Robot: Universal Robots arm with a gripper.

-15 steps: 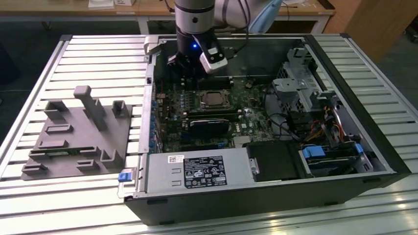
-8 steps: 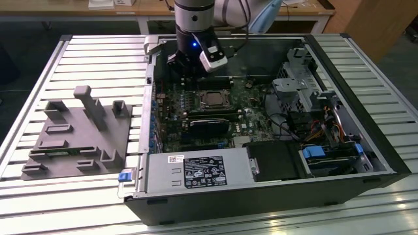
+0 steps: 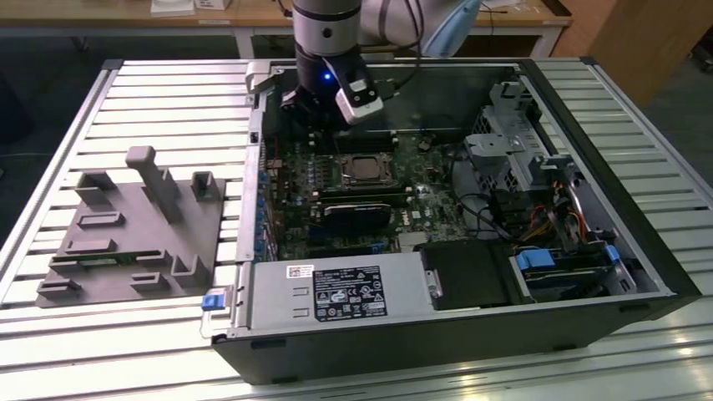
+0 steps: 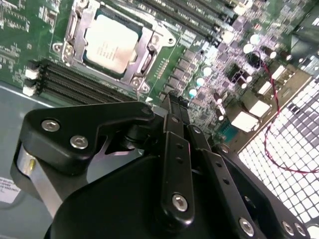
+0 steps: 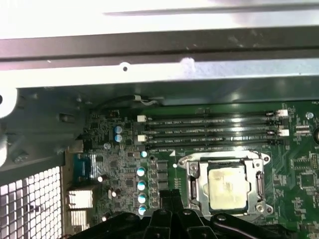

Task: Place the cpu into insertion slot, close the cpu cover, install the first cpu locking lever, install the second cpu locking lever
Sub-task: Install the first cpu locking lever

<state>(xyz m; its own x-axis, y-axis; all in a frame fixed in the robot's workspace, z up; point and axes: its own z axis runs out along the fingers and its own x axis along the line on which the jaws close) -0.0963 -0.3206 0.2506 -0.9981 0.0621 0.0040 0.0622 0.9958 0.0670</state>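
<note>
Green motherboard (image 3: 334,180) lies inside an open black computer case (image 3: 446,342), which rests on a slatted metal table (image 3: 167,92); the arm reaches down into the case at the far side.

Silver-tan, the cpu (image 4: 110,42) sits seated in the insertion slot (image 5: 199,185) near the middle of the board; the cpu cover (image 5: 219,160) lies down flat around it, its window framing the chip's metal top; whether the locking levers at the frame's edges are latched I cannot tell.

Black and bulky, the gripper (image 4: 175,102) hangs over the board just beside the socket, apart from it and touching neither cpu nor cover; in the second wrist view its tip shows against the long dark memory slots (image 4: 75,82) that run alongside the socket; the fingers (image 4: 172,129) are drawn together, narrow, with nothing between them.

In the exterior view the gripper stands a little to the exterior view's left of the cpu and beyond it; a black graphics card (image 3: 356,219) lies on the near side of the socket; a grey power supply (image 3: 334,292) with a label fills the case's near corner.

On the table at the exterior view's left, close beside the case, stands a grey moulded fixture (image 3: 134,225) with upright posts.
</note>
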